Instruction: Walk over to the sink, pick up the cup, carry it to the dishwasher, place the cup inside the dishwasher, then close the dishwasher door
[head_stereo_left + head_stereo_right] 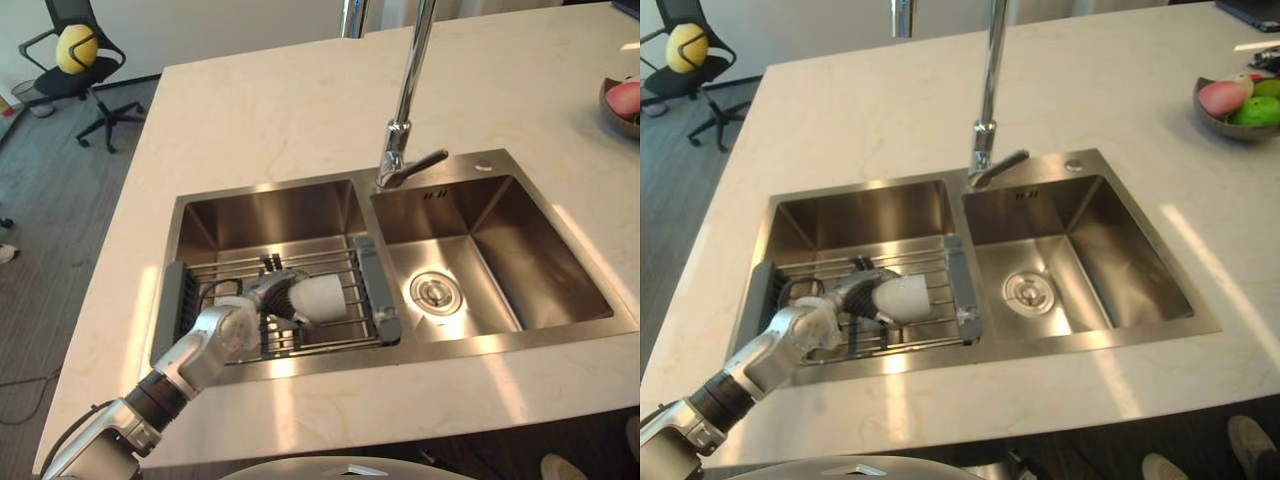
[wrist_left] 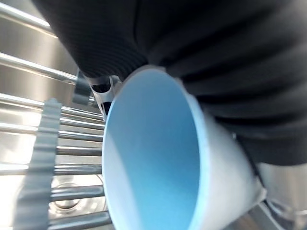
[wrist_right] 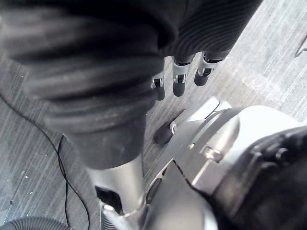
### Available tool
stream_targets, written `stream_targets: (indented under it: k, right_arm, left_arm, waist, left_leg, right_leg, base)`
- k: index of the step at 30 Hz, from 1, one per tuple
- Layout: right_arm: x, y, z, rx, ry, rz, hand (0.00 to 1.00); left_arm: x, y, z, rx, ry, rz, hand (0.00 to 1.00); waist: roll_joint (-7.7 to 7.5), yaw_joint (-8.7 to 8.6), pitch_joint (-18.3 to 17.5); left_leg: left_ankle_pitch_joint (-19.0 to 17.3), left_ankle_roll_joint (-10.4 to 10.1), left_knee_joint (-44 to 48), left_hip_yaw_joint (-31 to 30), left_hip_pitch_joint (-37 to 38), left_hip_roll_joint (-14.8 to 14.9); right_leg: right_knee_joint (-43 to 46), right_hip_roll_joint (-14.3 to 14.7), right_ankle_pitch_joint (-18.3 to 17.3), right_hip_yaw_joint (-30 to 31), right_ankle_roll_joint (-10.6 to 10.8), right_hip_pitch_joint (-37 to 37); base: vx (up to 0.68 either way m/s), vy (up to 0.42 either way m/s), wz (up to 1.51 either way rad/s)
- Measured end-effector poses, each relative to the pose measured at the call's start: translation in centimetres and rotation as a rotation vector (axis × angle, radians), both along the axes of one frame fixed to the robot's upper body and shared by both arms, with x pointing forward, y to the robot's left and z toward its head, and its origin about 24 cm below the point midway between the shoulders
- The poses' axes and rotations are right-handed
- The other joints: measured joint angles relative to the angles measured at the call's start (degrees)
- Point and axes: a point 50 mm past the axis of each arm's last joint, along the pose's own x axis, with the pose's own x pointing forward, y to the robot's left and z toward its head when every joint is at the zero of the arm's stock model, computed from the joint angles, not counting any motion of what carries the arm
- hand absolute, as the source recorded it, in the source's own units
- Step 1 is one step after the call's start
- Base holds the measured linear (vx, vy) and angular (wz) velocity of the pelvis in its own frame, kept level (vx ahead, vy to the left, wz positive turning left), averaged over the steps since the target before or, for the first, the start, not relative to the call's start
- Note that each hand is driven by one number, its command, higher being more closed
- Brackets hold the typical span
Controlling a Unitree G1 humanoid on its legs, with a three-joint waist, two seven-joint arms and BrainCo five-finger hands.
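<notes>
Your left hand [image 1: 262, 298] reaches down into the sink's [image 1: 500, 332] left basin, fingers curled round one end of the cup [image 1: 322, 297]. It is a tapered cup, white outside and pale blue inside, and it lies on its side over the wire rack [image 1: 330, 262]. Whether it touches the bars is unclear. The rack's grey end piece sits just beside the cup on the right, and the basin's front wall is close under your wrist. The way straight up is open. The faucet [image 1: 405, 120] rises behind the divider, well apart from the cup. Your right hand [image 3: 178, 76] hangs over the floor [image 3: 268, 52], fingers relaxed.
</notes>
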Motion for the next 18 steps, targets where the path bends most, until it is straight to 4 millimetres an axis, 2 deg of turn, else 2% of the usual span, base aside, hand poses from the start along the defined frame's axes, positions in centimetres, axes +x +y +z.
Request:
stream_targets:
  k: [4, 5, 7, 9, 12, 15, 18]
  right_arm:
    - [0.6, 0.0, 0.2, 0.002, -0.028, -0.01, 0.0]
    - [0.7, 0.0, 0.3, 0.008, -0.036, -0.028, 0.0]
    - [0.3, -0.2, 0.2, 0.015, -0.033, -0.071, 0.0]
    - [-0.4, -1.0, 0.3, 0.008, -0.029, -0.132, 0.0]
    - [-0.4, -1.4, 0.4, 0.006, -0.043, -0.156, 0.0]
    - [-0.4, -1.1, 0.4, 0.033, -0.052, -0.174, 0.0]
    - [-0.4, -0.7, 0.3, 0.046, -0.055, -0.187, 0.0]
  left_arm:
    - [-0.1, 2.4, 0.7, -0.297, 0.038, 0.126, 1.0]
    - [-0.2, 4.4, 1.8, -0.452, 0.049, 0.225, 1.0]
    - [-0.7, 6.0, 3.4, -0.601, 0.033, 0.279, 1.0]
    - [-1.2, 8.5, 7.0, -0.799, -0.088, 0.318, 1.0]
    - [-1.9, 11.0, 10.6, -0.966, -0.24, 0.312, 1.0]
    - [-3.3, 11.7, 11.6, -1.077, -0.255, 0.271, 1.0]
    - [-3.9, 12.1, 11.4, -1.149, -0.227, 0.271, 1.0]
  waist:
    - [0.67, -0.34, 1.39]
    - [0.32, -0.17, 2.17]
    - [0.1, 0.51, 2.32]
    - [0.07, 2.9, 2.28]
    - [-0.34, 5.42, 1.27]
    - [-1.5, 8.06, -1.0]
    - [-1.84, 9.74, -2.4]
  left_leg:
    - [0.35, 0.54, 0.0, 0.04, 0.24, 0.01]
    - [0.49, 0.7, 0.0, -0.16, 0.18, -0.03]
    - [0.6, 0.8, 0.01, -0.66, 0.11, -0.13]
    - [1.3, 1.33, 0.0, -1.13, 0.07, -0.78]
    - [2.76, 1.76, -0.01, -2.56, -0.3, -1.95]
    - [4.59, 2.27, -0.01, -3.94, -0.99, -3.38]
    - [4.77, 2.44, -0.03, -4.26, -1.48, -3.59]
  right_leg:
    - [0.01, 0.1, -0.06, 0.27, -0.07, -0.05]
    - [0.02, 0.13, -0.1, 0.31, -0.14, -0.14]
    - [0.04, 0.12, -0.08, 0.03, -0.17, -0.08]
    - [0.32, -0.27, -0.05, -0.67, -0.12, 0.34]
    - [0.38, -1.67, 0.01, -2.12, -0.01, 1.0]
    - [0.09, -3.32, 0.17, -3.11, 0.21, 0.98]
    - [0.02, -3.76, 0.31, -3.99, 0.38, 0.97]
  base:
    - [0.0, 0.0, -0.03]
    - [0.0, 0.0, 0.0]
    - [0.0, 0.0, 0.04]
    - [0.01, -0.002, 0.15]
    - [-0.01, 0.016, 0.29]
    - [-0.03, 0.012, 0.3]
    - [-0.07, -0.003, 0.21]
